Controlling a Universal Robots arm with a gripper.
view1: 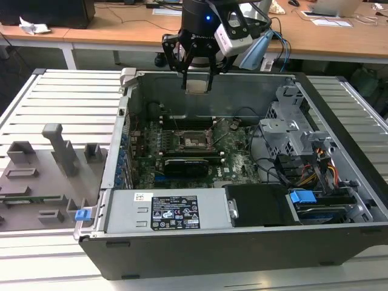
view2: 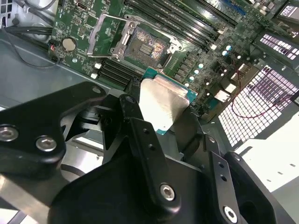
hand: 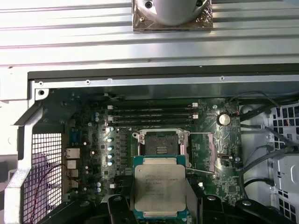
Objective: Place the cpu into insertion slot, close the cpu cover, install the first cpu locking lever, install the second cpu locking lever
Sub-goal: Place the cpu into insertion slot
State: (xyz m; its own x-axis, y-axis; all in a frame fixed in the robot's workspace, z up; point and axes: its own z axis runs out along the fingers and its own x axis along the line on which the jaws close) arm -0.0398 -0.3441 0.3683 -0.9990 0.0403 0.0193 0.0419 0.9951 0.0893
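Silver-grey on top, the cpu [hand: 159, 189] sits pinched flat between the two black fingers of my gripper [view1: 197, 79], up high over the board in the open computer case [view1: 212, 248]. It hangs in the air, well apart from the dark insertion slot [hand: 160, 144] down on the green board [hand: 93, 121]. I see the cpu cover [view2: 125, 39] flipped open beside that slot.

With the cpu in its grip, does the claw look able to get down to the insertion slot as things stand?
Probably yes: the claw holds the cpu above the open case, the cpu cover is swung open, and the insertion slot lies bare.
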